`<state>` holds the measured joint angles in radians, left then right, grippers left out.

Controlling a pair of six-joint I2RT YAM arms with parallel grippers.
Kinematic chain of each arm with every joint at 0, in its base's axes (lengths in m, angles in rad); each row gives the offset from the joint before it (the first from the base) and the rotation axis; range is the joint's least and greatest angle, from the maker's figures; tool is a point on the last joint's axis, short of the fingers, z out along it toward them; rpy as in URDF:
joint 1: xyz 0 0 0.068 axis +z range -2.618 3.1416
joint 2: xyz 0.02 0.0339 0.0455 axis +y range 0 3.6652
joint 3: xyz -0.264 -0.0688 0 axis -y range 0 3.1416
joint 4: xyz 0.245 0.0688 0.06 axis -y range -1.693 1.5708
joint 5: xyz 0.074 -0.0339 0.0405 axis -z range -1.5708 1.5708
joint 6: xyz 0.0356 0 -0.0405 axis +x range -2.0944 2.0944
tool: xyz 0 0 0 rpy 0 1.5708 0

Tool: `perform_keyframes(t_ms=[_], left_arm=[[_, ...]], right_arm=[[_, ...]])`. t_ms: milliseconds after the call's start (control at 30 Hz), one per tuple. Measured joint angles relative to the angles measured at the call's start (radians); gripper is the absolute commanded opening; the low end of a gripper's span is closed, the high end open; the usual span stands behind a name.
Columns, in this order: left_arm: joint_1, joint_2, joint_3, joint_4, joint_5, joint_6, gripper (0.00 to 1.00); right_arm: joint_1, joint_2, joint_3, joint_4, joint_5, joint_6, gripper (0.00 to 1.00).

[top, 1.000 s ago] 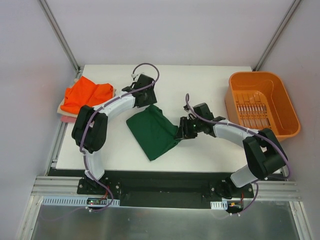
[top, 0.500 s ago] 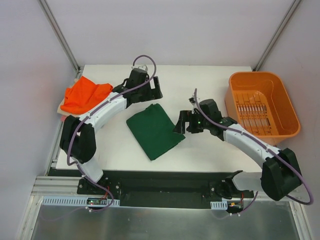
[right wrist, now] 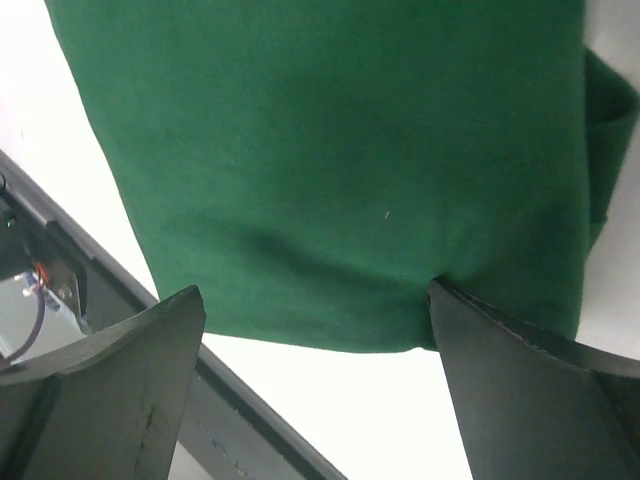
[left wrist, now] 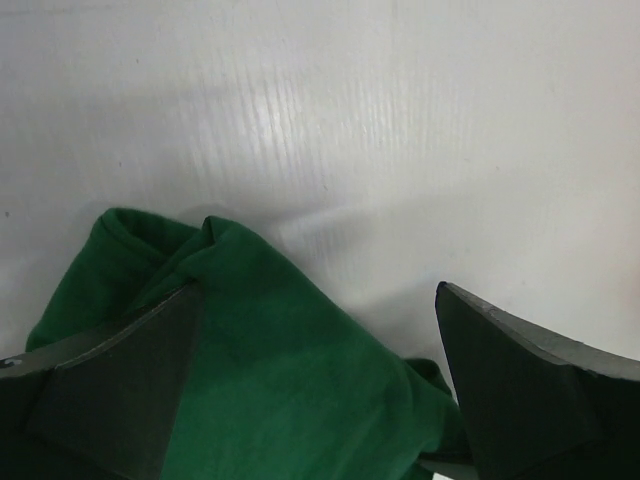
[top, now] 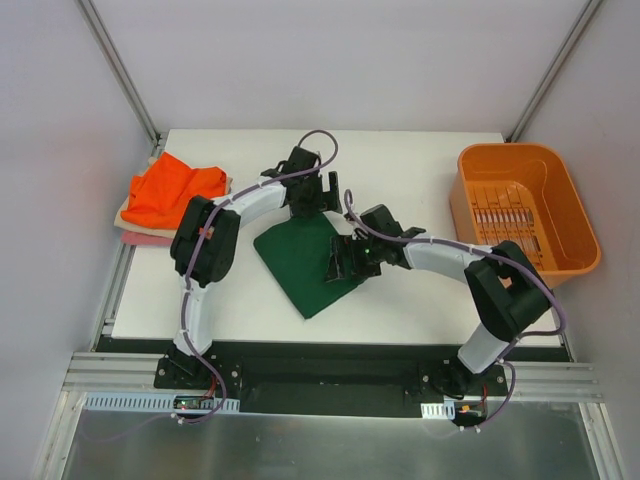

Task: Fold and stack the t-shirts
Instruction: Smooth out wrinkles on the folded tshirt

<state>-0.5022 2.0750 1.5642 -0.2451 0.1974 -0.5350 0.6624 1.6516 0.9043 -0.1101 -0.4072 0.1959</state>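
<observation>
A dark green t-shirt lies folded in a rough square at the middle of the table. My left gripper hovers open over its far corner, the cloth lying loose between the wide-spread fingers. My right gripper is open over the shirt's right edge; the green cloth fills the right wrist view and one finger touches its hem. A bright orange t-shirt sits crumpled on top of folded cream and pink ones at the far left.
An orange plastic basket stands at the right side of the table. The white table ends at a metal rail near the arm bases. Grey walls close in on both sides.
Both grippers opened wide and let the green shirt go. The arms drew back from it half a second ago, then returned over its far corner and right edge.
</observation>
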Motion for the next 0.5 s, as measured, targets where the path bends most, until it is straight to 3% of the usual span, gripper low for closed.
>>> perform_keyframes(t_ms=[267,500], left_arm=[[0.002,0.063,0.042,0.011,-0.102,-0.009,0.99],[-0.003,-0.175,-0.294,0.053,-0.193,-0.101,0.99]], right_arm=[[-0.107,0.034,0.027,0.011,-0.024,-0.014,0.96],[-0.216,0.094,0.124,-0.053,-0.005,-0.086,0.96]])
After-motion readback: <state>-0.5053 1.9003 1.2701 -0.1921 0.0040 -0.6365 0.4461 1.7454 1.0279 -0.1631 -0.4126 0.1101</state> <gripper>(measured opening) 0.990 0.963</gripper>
